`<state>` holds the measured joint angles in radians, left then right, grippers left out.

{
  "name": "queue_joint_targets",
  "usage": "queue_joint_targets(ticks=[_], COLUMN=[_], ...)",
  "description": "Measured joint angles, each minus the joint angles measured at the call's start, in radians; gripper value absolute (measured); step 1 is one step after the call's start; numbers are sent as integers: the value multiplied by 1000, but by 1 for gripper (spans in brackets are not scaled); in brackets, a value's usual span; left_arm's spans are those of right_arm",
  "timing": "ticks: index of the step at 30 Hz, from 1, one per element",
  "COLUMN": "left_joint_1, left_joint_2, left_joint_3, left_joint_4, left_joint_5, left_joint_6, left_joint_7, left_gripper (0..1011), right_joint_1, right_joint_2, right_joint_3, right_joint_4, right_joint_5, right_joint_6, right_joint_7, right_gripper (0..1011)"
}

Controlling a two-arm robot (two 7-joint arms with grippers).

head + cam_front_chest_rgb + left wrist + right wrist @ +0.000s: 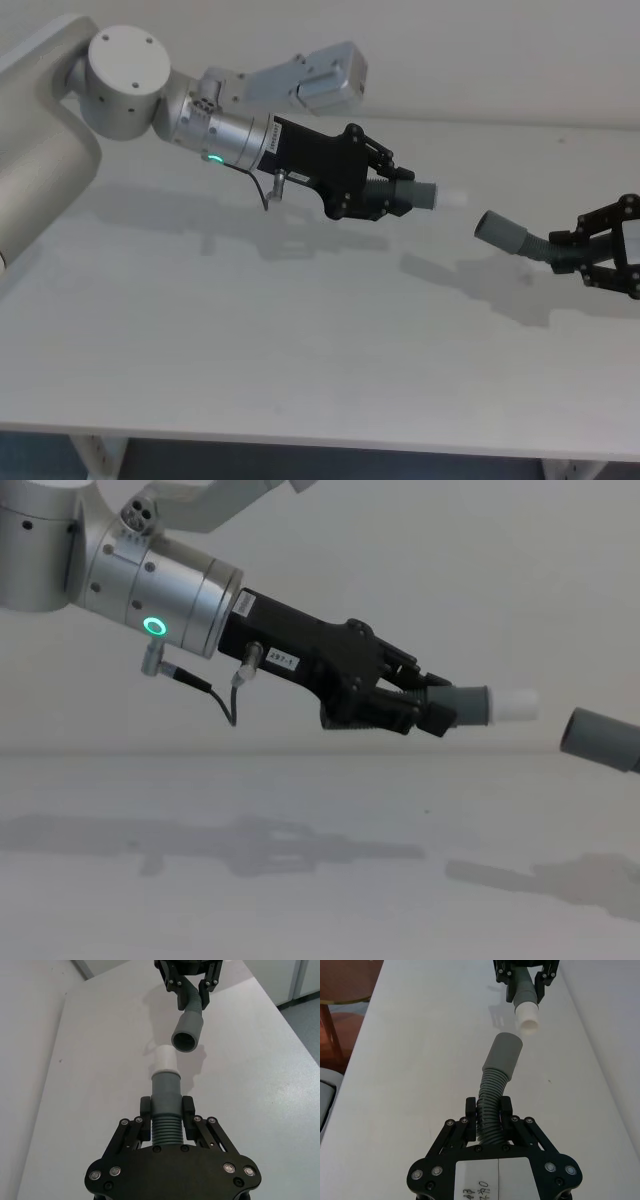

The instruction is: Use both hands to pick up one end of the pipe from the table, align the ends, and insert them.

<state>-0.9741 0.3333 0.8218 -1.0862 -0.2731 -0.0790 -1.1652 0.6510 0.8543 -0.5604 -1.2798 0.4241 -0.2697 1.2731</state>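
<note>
Holding both pieces clear of the plain matte white surface [250, 330] lets the two arms bring the ends together in free air, with nothing dragging underneath; the shadows cast below each piece suggest neither touches it.

Nearest in the left wrist view, the left black plastic two-finger gripper [167, 1116] has its jaws clenched on the ribbed grey rubbery tube piece with a lighter collar [165, 1091], gripping the corrugated part just behind the collar. That grip leaves the collar and the narrow whitish translucent tip [164, 1060] standing proud of the jaws, free to enter the other piece. In the head view this gripper [395, 192] reaches in from the left on a silver cylindrical wrist with a green glowing ring [225, 140], the tip pointing rightward.

Farther along, the right black gripper [572, 255] at the right edge grasps the gently curved grey ribbed tube piece [515, 238] on its corrugated section, well back from its plain round grey mouth [185, 1041]. Holding it that far back keeps the smooth sleeve unobstructed, though the flexible stretch may let the mouth sag or wander.

Tip and mouth face each other, near but still apart. From the left wrist the mouth sits slightly off the tip's line, so alignment looks unfinished and insertion has not begun. A small sideways correction seems needed before pushing.
</note>
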Motion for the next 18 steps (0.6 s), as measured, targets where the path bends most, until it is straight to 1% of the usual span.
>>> queue_joint_targets(ticks=[18], left_joint_1=[-14], left_joint_2=[-9], left_joint_3=[20], left_joint_4=[7], left_joint_5=[-4], left_joint_6=[2], left_joint_7=[9], left_gripper=[354], right_joint_1=[25], right_joint_2=[-13], right_joint_3=[-19], right_joint_4=[20], right_joint_5=[-2], right_joint_6=[-9], right_joint_7=[1], right_gripper=[274])
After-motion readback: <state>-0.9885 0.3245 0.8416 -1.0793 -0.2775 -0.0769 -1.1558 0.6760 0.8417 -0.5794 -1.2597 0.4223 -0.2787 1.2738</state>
